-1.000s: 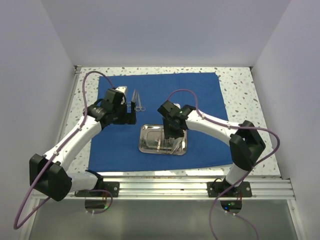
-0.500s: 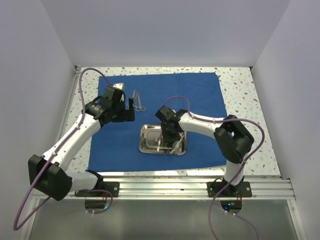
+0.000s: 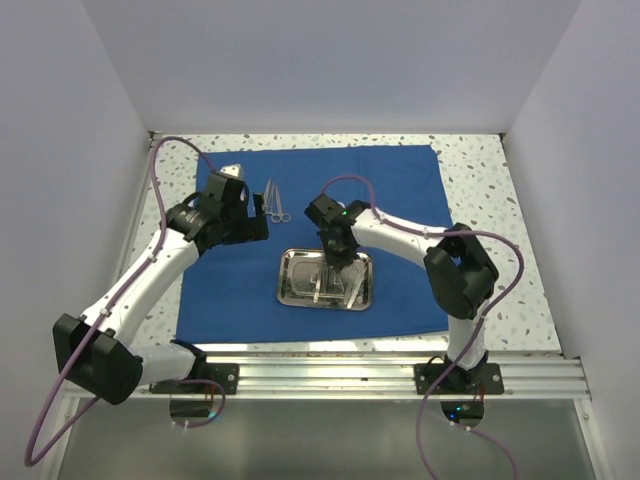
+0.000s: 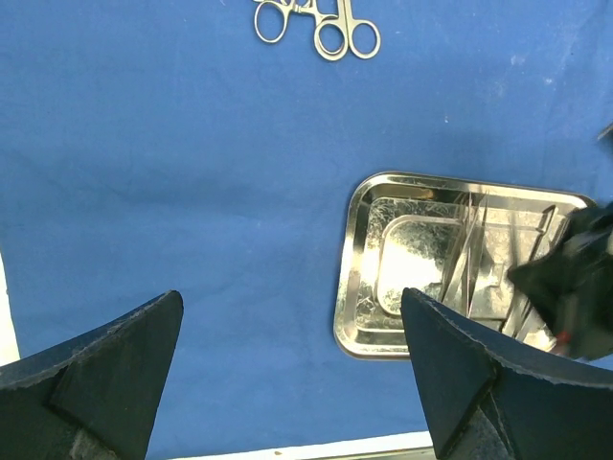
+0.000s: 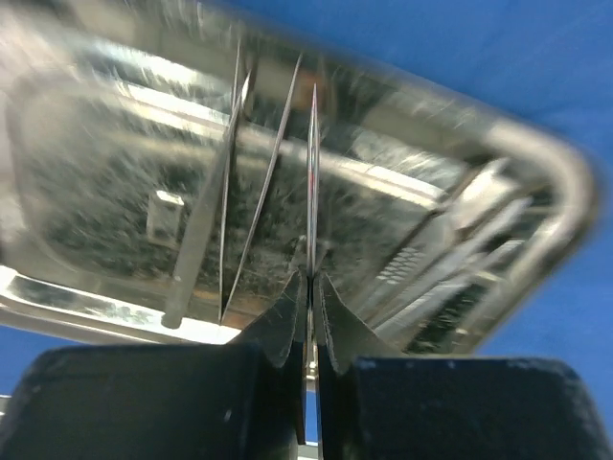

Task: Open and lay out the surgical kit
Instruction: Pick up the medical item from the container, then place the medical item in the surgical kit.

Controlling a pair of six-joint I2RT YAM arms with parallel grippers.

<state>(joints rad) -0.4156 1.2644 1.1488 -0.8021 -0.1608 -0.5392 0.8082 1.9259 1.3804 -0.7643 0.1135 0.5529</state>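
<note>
The surgical kit lies opened on the speckled table (image 3: 480, 170). Its royal-blue drape (image 3: 400, 190) is spread flat and covers most of the surface. On the near middle of the drape sits the steel tray (image 3: 283, 280), shiny, with rounded corners.

My left claw (image 4: 290, 307) hovers above the cloth to the left of the tray, its fingers (image 4: 105, 374) spread as wide as they go and holding nothing. My right claw (image 5: 308, 287) is down in the tray. Its two fingers are pressed together on a thin steel instrument (image 5: 312, 172) that runs straight away from the tips, seen edge-on. I cannot tell whether it is tweezers or forceps.

Two more slim steel pieces (image 5: 230, 192) lie just left of it on the tray floor, though that view is blurred. Beyond the tray, on the far-left part of the drape, the ring-handled instruments (image 4: 321, 24) lie side by side, apart from the tray and close to my left claw.
</note>
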